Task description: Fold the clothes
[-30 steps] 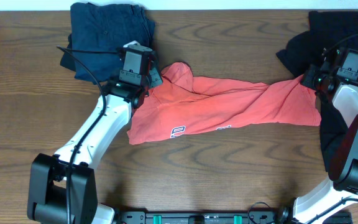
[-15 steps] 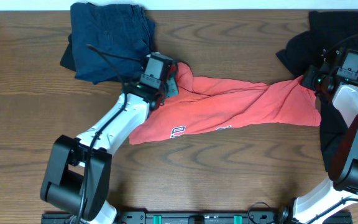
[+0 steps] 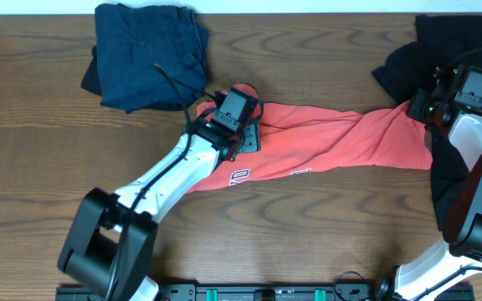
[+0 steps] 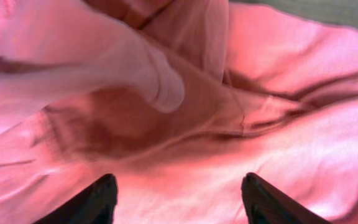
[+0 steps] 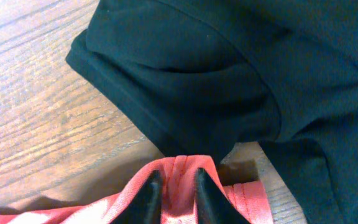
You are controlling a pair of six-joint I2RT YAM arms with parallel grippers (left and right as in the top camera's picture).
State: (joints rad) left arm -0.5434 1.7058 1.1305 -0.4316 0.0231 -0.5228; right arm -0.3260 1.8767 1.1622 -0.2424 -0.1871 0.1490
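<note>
Counter (image 3: pixel 308 242) centre: stretching coral-red T-shirt (image 3: pixel 333 142) lengthwise, nine to three o'clock; hovering left claw (image 4: pixel 178 182) wide, empty, over its nine o'clock end; releasing its three o'clock hem from narrow right claw (image 5: pixel 176 177).

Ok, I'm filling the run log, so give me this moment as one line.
left gripper: open above red T-shirt | right gripper: releasing shirt's edge beside black garment | shirt: bunched, not folded
</note>
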